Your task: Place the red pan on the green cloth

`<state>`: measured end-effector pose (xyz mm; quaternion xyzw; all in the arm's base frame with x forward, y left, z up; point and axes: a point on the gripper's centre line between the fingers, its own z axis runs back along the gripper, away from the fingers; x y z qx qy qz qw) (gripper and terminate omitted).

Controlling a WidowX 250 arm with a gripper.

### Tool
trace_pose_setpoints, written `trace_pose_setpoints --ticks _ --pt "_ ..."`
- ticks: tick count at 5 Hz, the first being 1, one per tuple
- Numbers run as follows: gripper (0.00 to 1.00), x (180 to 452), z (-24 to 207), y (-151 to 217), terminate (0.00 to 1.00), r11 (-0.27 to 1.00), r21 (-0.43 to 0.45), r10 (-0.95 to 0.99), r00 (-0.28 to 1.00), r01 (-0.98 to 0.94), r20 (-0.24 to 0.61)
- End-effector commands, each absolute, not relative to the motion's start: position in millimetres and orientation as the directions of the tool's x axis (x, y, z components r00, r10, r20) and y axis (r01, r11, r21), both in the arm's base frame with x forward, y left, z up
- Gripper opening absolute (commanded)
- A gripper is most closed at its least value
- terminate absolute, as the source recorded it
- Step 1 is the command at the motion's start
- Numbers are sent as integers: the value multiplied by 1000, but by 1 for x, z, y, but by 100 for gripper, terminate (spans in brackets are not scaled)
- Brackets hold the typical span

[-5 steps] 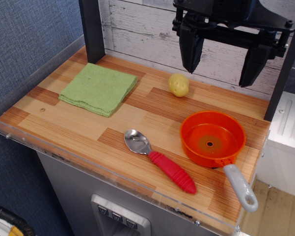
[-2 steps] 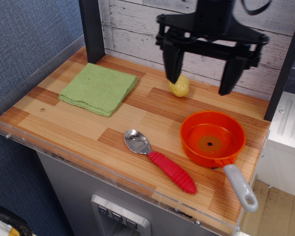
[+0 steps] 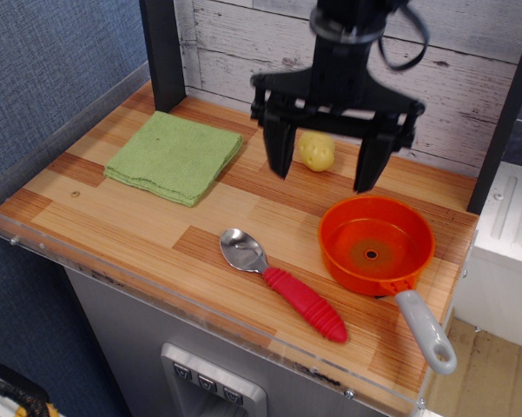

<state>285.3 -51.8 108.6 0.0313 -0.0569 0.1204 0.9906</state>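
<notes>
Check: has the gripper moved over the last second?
Yes. The gripper has moved left and lower, from above and right of the potato to well above the table in front of it.

Behind and below the spread fingers (image 3: 280, 152) sits a yellow potato (image 3: 316, 150). Bare wood lies well below their tips. The red pan (image 3: 376, 244) lies nearer the camera than the fingers.

The wooden table (image 3: 156, 217) carries the green cloth (image 3: 175, 156), red pan (image 3: 377, 244), spoon (image 3: 282, 283) and potato (image 3: 316, 151).
</notes>
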Motion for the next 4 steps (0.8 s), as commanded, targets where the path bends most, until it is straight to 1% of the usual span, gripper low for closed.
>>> trace_pose_setpoints --ticks 1,2,3,4 --pt "100 299 84 -41 0 962 18 267 952 -273 150" --pt "100 302 67 -42 0 965 47 252 960 -259 125" --pt "100 305 56 -42 0 962 29 266 955 -272 129" --pt "100 308 41 -43 0 962 24 268 957 -272 111"
